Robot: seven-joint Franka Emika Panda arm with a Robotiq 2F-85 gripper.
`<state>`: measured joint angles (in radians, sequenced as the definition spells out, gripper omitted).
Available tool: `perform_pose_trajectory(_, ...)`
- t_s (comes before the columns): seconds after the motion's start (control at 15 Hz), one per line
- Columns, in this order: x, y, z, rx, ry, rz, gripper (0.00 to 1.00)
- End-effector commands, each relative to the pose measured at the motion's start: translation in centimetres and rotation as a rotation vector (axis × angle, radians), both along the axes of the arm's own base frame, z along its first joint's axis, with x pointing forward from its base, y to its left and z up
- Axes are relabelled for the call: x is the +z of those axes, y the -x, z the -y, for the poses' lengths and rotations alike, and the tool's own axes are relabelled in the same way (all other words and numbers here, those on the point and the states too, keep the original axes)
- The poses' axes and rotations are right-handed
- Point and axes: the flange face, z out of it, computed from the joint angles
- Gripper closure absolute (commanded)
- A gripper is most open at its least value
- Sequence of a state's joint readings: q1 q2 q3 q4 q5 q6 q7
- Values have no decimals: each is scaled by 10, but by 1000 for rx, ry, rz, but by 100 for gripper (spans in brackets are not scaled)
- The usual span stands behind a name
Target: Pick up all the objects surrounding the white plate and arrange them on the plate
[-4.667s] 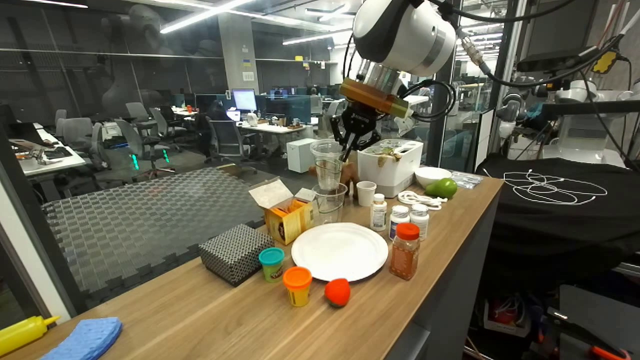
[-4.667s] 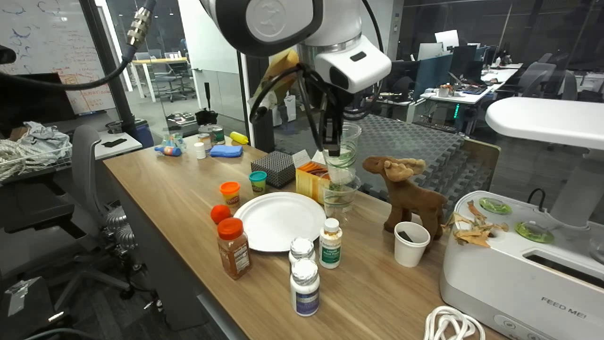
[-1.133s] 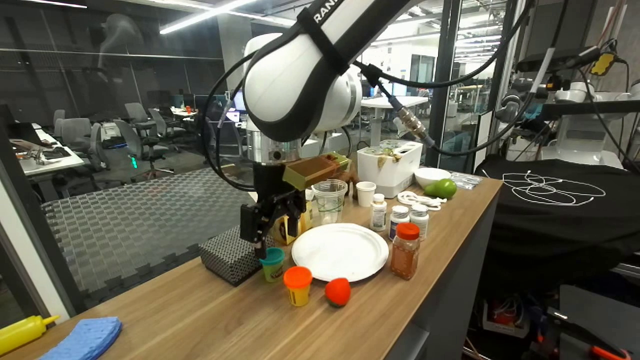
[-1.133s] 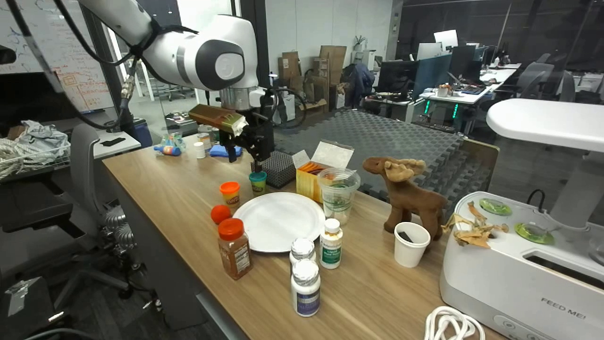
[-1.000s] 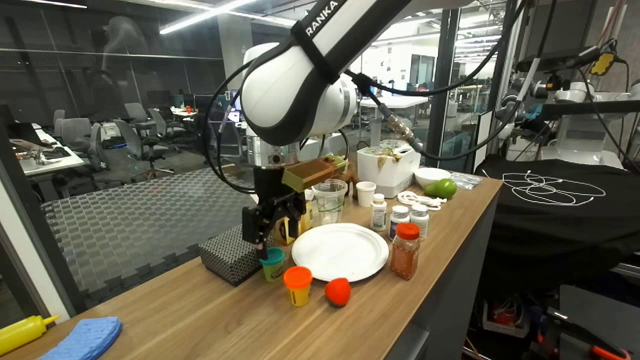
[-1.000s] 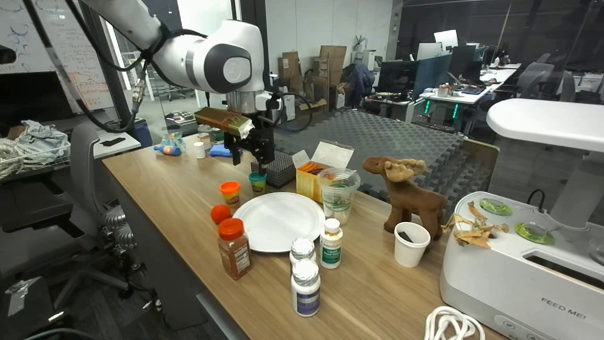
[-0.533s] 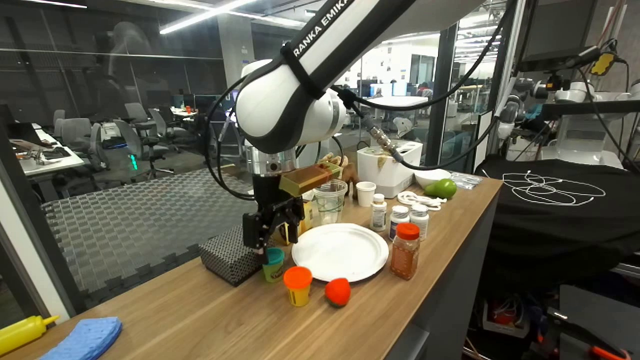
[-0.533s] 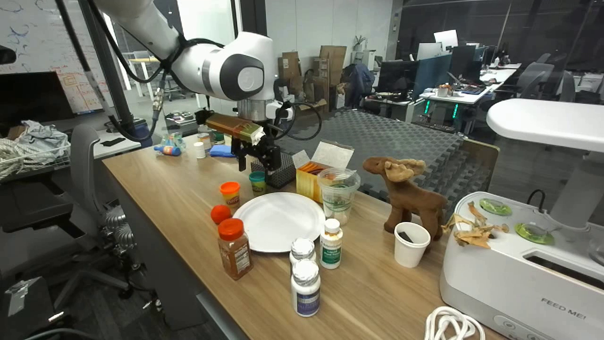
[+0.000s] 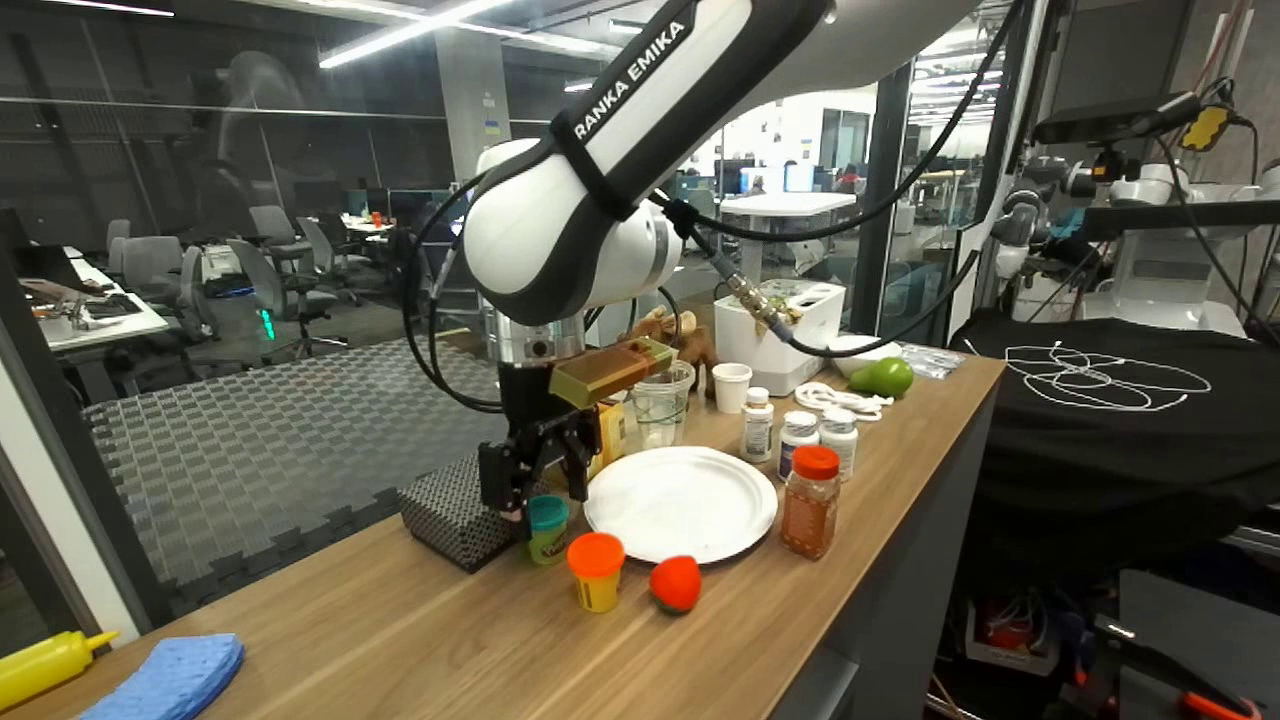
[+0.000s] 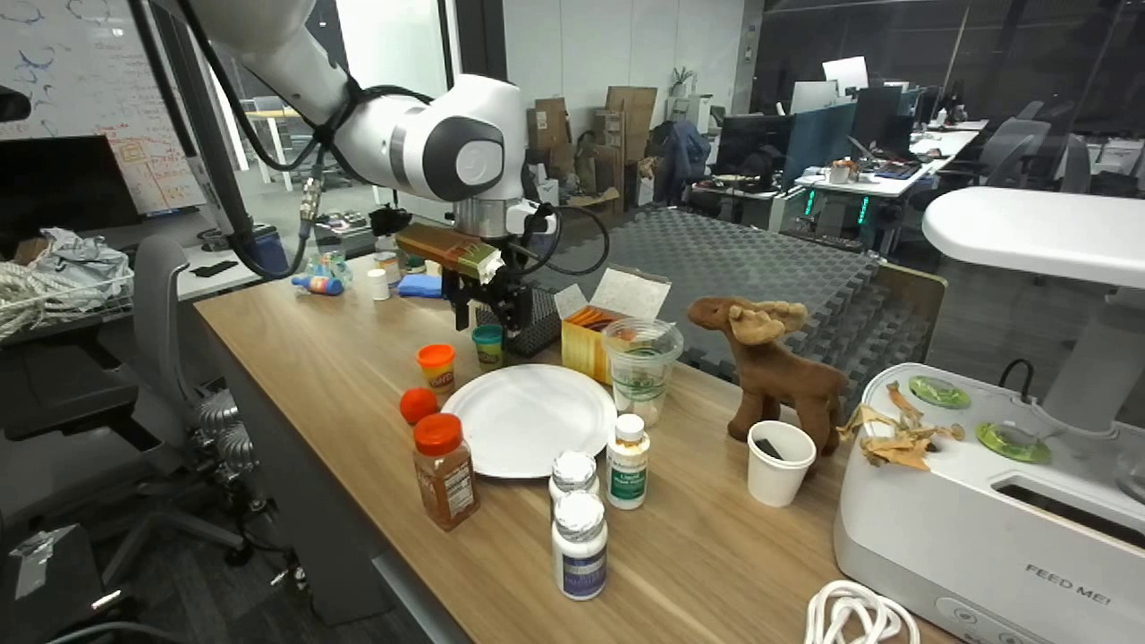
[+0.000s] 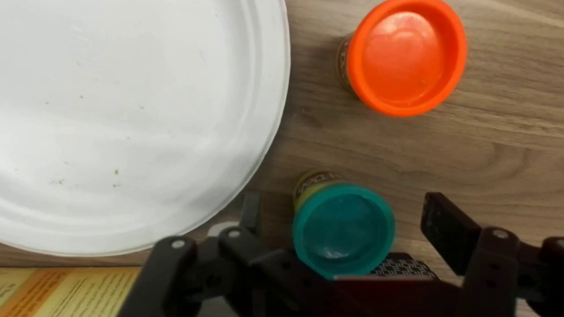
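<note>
My gripper point(image 11: 346, 218) stands open around the teal-lidded tub point(image 11: 343, 229), with one finger on either side and gaps visible between lid and fingers. The tub is upright beside the white plate point(image 9: 680, 505), which has nothing on it. An orange-lidded tub point(image 9: 596, 575) and a red-orange ball point(image 9: 676, 583) lie along the plate's edge. Across the plate is a red-capped bottle point(image 10: 445, 474) of red-brown contents. Several white-capped bottles stand near it, such as the green-labelled bottle point(image 10: 627, 465) and the purple-labelled bottle point(image 10: 580, 550).
A dark patterned box point(image 9: 460, 515) sits close behind the teal-lidded tub. The open yellow carton point(image 10: 586, 349) and stacked clear cups point(image 10: 641, 367) border the plate. Farther along are a toy moose point(image 10: 787, 385), a paper cup point(image 10: 778, 474) and a white planter point(image 10: 975, 537).
Several seconds ago my gripper was holding a clear cup over another; that cup now sits inside it. Over the last second the gripper has lowered around the teal-lidded tub.
</note>
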<state>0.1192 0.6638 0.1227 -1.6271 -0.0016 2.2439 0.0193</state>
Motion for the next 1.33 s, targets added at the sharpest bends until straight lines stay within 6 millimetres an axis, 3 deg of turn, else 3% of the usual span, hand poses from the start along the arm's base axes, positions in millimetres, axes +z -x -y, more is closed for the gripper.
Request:
perform_pose_trajectory(0.0,4,-11,-5,-41,-22,35,40)
perform_pose_trajectory(0.27,10,-14,-7,-81,-26,80,70)
perform_pose_trajectory(0.33,12,-14,-7,-91,-26,93,72)
perform_pose_trajectory(0.67,31,-12,2,-189,-10,164,72)
perform_pose_trajectory(0.93,46,-8,34,-288,37,190,72)
perform_pose_trajectory(1.27,49,0,72,-372,75,178,72)
